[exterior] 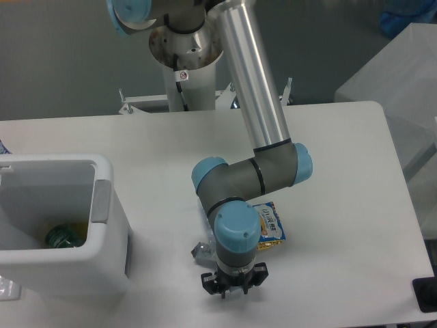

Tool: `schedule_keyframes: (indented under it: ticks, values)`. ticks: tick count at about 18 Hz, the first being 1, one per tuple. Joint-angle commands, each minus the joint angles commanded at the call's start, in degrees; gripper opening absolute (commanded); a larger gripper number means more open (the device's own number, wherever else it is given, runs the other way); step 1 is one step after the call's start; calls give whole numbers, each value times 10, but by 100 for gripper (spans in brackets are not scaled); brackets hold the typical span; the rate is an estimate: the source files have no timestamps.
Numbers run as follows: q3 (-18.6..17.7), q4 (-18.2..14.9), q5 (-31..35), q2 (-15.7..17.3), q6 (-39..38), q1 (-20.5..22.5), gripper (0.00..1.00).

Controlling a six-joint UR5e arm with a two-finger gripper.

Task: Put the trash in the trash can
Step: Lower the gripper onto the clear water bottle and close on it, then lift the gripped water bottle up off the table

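The white trash can stands at the left with its grey handle patch facing the arm. A green-capped bottle and something yellow lie inside it. The blue-and-yellow snack packet lies on the table, half covered by the arm's wrist. A crushed clear bottle peeks out to the left of the wrist. A small grey scrap lies just below it. My gripper points down close to the table's front edge, between scrap and packet. Its fingertips show below the wrist.
The arm's base column stands at the back of the table. A light grey box sits off the table at the right. A dark object shows at the lower right corner.
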Motion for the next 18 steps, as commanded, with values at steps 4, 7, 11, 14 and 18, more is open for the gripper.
schedule_keyframes:
  ticks: [4,7,11,14,18]
  values:
    - [0,0,14,2,1,1,40]
    - [0,0,17,4,0,1,36]
    - [3,2,31,8,2,0,36]
    - [16,7,104,9,1,0,36]
    - [23,11,172,11,8,-8,36]
